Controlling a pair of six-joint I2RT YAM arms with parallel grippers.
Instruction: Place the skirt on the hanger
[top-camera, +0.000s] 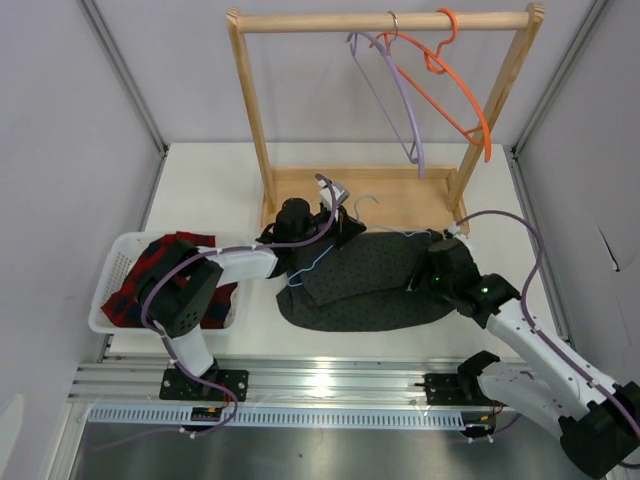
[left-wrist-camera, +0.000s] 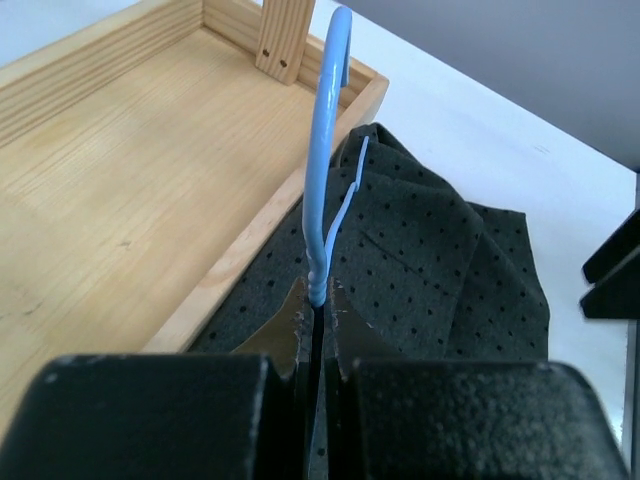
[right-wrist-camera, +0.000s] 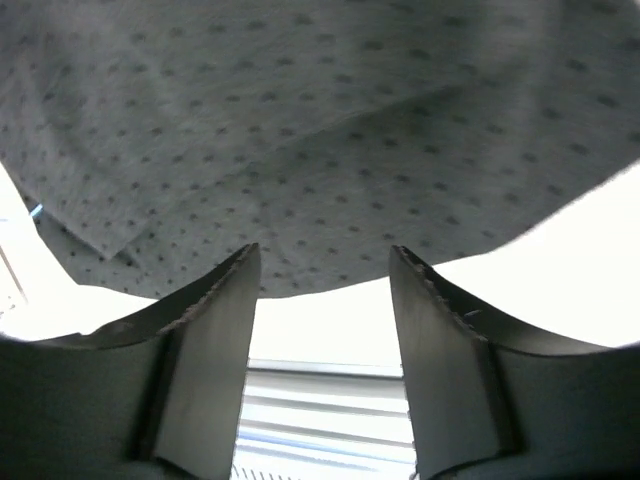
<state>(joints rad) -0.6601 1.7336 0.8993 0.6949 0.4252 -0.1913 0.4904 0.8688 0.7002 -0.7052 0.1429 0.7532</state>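
The dark dotted skirt (top-camera: 370, 285) lies spread on the table in front of the wooden rack base. The pale blue wire hanger (top-camera: 316, 262) lies partly on and under it, with its hook (top-camera: 366, 202) over the base. My left gripper (top-camera: 335, 222) is shut on the hanger's twisted neck; the left wrist view shows the jaws (left-wrist-camera: 318, 292) pinching the blue wire (left-wrist-camera: 322, 150) above the skirt (left-wrist-camera: 440, 270). My right gripper (top-camera: 432, 262) is open at the skirt's right end. In the right wrist view its fingertips (right-wrist-camera: 322, 265) stand wide apart at the skirt's edge (right-wrist-camera: 320, 130), holding nothing.
A wooden clothes rack (top-camera: 385, 20) stands at the back with a lilac hanger (top-camera: 395, 90) and an orange hanger (top-camera: 455, 95) on its bar. Its tray-like base (left-wrist-camera: 120, 170) is beside the left gripper. A white basket (top-camera: 108, 290) at left holds a plaid garment (top-camera: 165, 262).
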